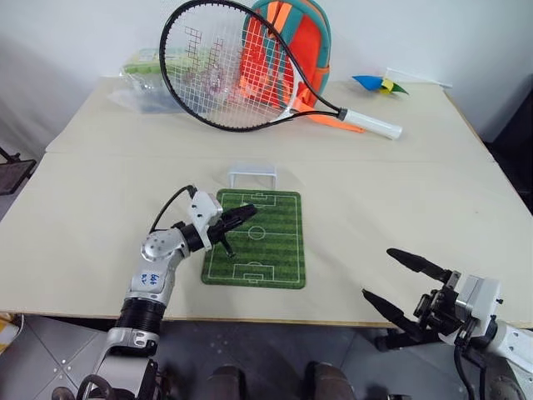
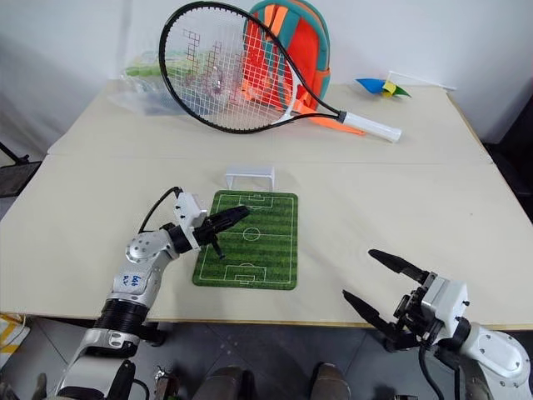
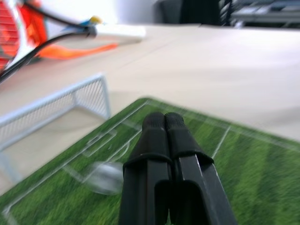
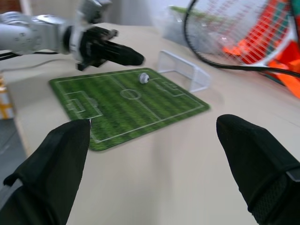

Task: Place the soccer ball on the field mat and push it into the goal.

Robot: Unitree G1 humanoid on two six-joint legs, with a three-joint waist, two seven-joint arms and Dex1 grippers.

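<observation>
The green striped field mat [image 1: 275, 250] lies flat near the table's front, left of centre. The small white goal [image 1: 252, 174] stands on the table just beyond the mat's far end. The soccer ball [image 4: 143, 78], tiny and white with dark patches, rests on the mat between the centre circle and the penalty box at the goal end. My left gripper [image 1: 246, 214] is shut and empty, hovering low over the mat's left side, its tips close beside the ball. My right gripper [image 1: 379, 272] hangs open and empty, its fingers over the table just inside the front edge at the right.
A tennis racket [image 1: 250, 71] leans on an orange and teal backpack [image 1: 296, 37] at the back of the table. A clear plastic bag [image 1: 146, 83] lies at the back left, a paper pinwheel [image 1: 379, 83] at the back right.
</observation>
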